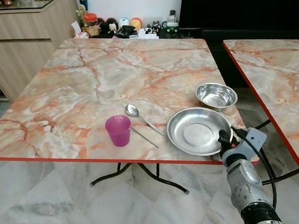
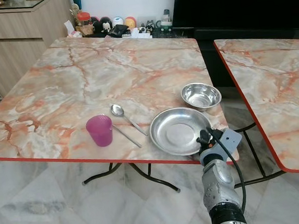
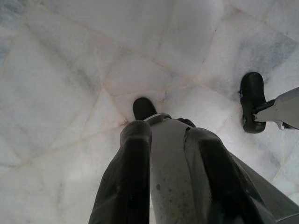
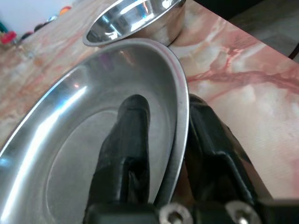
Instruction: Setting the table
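The steel plate [image 1: 198, 131] lies in the lower right part of the left eye view, at the near edge of the marble-patterned surface [image 1: 110, 79], its rim close to the red edging. The right pincer [image 4: 161, 140] is clamped on the plate's near right rim: in the right wrist view one black finger [image 4: 128, 135] lies inside the dish and the other finger [image 4: 212, 140] sits outside on the surface, with the rim running between them. In the left eye view the right arm [image 1: 244, 182] rises from the bottom of the frame to meet the plate at that spot.

Just beyond the plate, toward the upper right of it, stands a small steel bowl [image 1: 216, 95], upright and very near the plate's rim; whether they touch cannot be told. To the left of the plate lies a spoon [image 1: 142, 118], bowl end away from the robot, handle running toward the plate. A thin steel rod-like utensil [image 1: 144, 136] lies beside it, near the purple cup [image 1: 118, 130], which stands upright further left, apart from the plate.

The left pincer [image 3: 166, 154] hangs over pale marble floor tiles [image 3: 70, 70], its two fingers close together with only a narrow gap and nothing between them.

A second surface [image 1: 277, 74] with the same pattern fills the right side of the frame. At the top, small jars and figurines [image 1: 116, 26] line a low shelf beside a wooden cabinet [image 1: 22, 34].
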Robot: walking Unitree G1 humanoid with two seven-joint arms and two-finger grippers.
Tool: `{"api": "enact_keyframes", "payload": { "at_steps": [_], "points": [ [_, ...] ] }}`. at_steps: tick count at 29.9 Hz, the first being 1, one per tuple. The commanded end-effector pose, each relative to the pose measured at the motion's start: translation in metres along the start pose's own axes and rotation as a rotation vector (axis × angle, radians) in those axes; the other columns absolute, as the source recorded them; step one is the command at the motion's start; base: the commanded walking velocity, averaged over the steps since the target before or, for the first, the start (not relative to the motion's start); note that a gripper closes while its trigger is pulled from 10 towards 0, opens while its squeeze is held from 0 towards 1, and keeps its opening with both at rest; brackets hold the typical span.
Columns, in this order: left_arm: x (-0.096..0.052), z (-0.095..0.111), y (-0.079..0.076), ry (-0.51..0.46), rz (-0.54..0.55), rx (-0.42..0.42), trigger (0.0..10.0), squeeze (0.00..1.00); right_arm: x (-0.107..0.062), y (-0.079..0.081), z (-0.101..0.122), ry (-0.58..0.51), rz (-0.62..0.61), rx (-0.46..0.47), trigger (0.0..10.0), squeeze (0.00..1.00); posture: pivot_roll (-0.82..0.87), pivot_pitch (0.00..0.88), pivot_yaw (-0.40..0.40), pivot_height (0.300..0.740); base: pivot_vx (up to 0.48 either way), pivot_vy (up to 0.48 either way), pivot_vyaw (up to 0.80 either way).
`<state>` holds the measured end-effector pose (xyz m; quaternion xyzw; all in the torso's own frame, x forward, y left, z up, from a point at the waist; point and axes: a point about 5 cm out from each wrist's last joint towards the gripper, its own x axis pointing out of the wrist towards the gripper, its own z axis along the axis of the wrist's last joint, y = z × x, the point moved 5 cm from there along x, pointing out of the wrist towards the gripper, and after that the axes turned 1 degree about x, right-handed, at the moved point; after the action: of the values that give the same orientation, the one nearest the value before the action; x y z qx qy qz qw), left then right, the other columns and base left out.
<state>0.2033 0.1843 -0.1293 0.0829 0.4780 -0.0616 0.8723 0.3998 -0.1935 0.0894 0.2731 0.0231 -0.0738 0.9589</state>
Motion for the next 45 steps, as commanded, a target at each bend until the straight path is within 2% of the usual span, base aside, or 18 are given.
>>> {"api": "enact_keyframes", "payload": {
  "at_steps": [1,9,10,11,12,13,14,21,23,27,31,39,45],
  "points": [
    [-0.001,-0.009,-0.003,0.029,-0.008,0.019,10.0,0.00,-0.001,0.001,0.013,-0.072,0.015,0.036,0.0,0.00,0.02,0.113,-0.053,0.740,0.000,0.000,0.00],
    [-0.001,-0.010,-0.002,0.033,-0.008,0.025,10.0,0.00,-0.009,0.003,0.027,-0.181,0.061,0.094,0.0,0.00,0.02,0.114,-0.053,0.740,0.000,0.000,0.00],
    [-0.001,-0.010,-0.002,0.033,-0.007,0.026,10.0,0.00,-0.012,0.004,0.031,-0.207,0.075,0.111,0.9,0.00,0.02,0.114,-0.053,0.740,0.000,0.000,0.00],
    [-0.001,-0.010,-0.002,0.033,-0.007,0.027,10.0,0.00,-0.013,0.005,0.032,-0.215,0.081,0.115,0.9,0.00,0.02,0.114,-0.053,0.740,0.000,0.000,0.00],
    [-0.001,-0.010,-0.002,0.033,-0.007,0.027,10.0,0.00,-0.013,0.005,0.032,-0.219,0.084,0.117,4.1,0.00,0.02,0.114,-0.053,0.740,0.000,0.000,0.00],
    [-0.001,-0.011,-0.002,0.034,-0.007,0.029,10.0,0.00,-0.014,0.006,0.033,-0.221,0.092,0.109,8.4,0.00,0.02,0.114,-0.053,0.740,0.000,0.000,0.00],
    [-0.001,-0.011,-0.002,0.034,-0.007,0.030,10.0,0.00,-0.015,0.008,0.034,-0.229,0.106,0.107,10.0,0.00,0.02,0.114,-0.053,0.740,0.000,0.000,0.00],
    [-0.001,-0.010,0.002,0.027,0.019,0.039,10.0,0.00,-0.020,0.011,0.050,-0.285,0.132,0.093,10.0,0.00,0.02,0.113,-0.049,0.740,0.000,0.000,0.00],
    [-0.002,-0.010,0.007,0.022,0.037,0.025,10.0,0.00,-0.021,0.010,0.056,-0.302,0.132,0.091,10.0,0.00,0.02,0.113,-0.048,0.740,0.000,0.000,0.00],
    [-0.004,-0.012,0.017,0.023,0.059,0.047,10.0,0.00,-0.023,0.011,0.068,-0.328,0.157,0.049,10.0,0.00,0.02,0.113,-0.047,0.740,0.000,-0.208,0.00],
    [-0.006,-0.014,0.029,0.025,0.092,0.055,10.0,0.00,-0.026,0.018,0.077,-0.349,0.192,0.021,10.0,0.00,0.01,0.104,-0.045,0.740,0.000,-0.288,0.00],
    [-0.008,-0.021,0.034,0.041,0.099,0.047,10.0,0.00,-0.026,0.017,0.079,-0.353,0.192,0.019,10.0,0.00,0.02,0.085,-0.045,0.740,0.000,-0.397,0.00],
    [-0.007,-0.020,0.031,0.035,0.094,0.046,10.0,0.00,-0.026,0.019,0.083,-0.361,0.194,0.020,10.0,0.00,0.01,0.079,-0.048,0.740,0.000,-0.402,0.00]
  ]
}}
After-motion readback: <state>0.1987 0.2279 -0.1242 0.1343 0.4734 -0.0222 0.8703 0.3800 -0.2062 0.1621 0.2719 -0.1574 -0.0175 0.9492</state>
